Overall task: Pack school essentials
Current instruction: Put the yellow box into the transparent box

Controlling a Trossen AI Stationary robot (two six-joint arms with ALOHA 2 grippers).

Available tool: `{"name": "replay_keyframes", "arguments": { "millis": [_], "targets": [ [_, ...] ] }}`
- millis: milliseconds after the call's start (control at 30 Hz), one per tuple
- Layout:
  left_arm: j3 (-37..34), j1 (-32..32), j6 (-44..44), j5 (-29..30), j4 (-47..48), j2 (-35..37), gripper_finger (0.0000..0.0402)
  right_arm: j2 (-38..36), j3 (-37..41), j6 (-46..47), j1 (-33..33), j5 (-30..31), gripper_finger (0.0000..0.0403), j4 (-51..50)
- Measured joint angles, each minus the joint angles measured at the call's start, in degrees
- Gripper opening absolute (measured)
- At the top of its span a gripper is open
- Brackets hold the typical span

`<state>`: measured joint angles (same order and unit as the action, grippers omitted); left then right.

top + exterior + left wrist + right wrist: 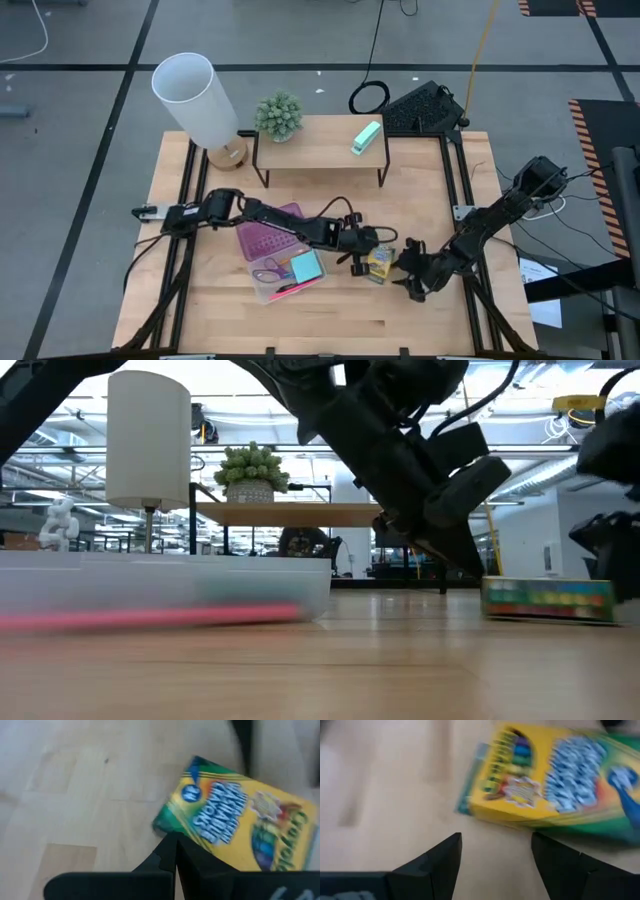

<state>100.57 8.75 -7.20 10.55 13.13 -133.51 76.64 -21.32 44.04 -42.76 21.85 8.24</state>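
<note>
The crayon box point(380, 263) lies flat on the table between both tools, left tool point(357, 258) clenched, right tool point(409, 277) released, each just beside it.

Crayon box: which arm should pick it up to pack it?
Probably right. The right gripper faces the crayon box with jaws open and the box just ahead. The left gripper has its jaws shut beside the box.

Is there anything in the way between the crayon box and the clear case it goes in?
Yes. The left hand sits right beside the crayon box, on the side facing the clear case, with its fingers shut. The right hand is open on the box's other side. Otherwise only bare table shows between them.
</note>
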Motion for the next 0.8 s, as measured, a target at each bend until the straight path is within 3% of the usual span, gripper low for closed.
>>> {"name": "replay_keyframes", "arguments": {
  "millis": [200, 367, 500, 800],
  "targets": [
    [-0.02, -0.37, 0.70, -0.46, 0.10, 0.73, 0.0008, -0.09, 0.91, -4.66, -0.04, -0.24, 0.0233, 7.53],
    [-0.02, -1.17, 0.98, -7.47, 0.03, 0.68, 0.0008, -0.34, 0.91, -7.16, -0.04, -2.48, 0.0233, 6.42],
    [-0.04, -1.71, 2.34, -8.99, -0.25, 0.02, 0.0008, -4.16, 0.91, -11.23, -0.04, -3.15, 0.0233, 6.13],
    [-0.07, -1.57, 8.25, -14.26, -8.12, 0.20, 0.0008, -17.31, 0.89, -18.77, 3.99, -2.44, 0.0261, -13.32]
  ]
}}
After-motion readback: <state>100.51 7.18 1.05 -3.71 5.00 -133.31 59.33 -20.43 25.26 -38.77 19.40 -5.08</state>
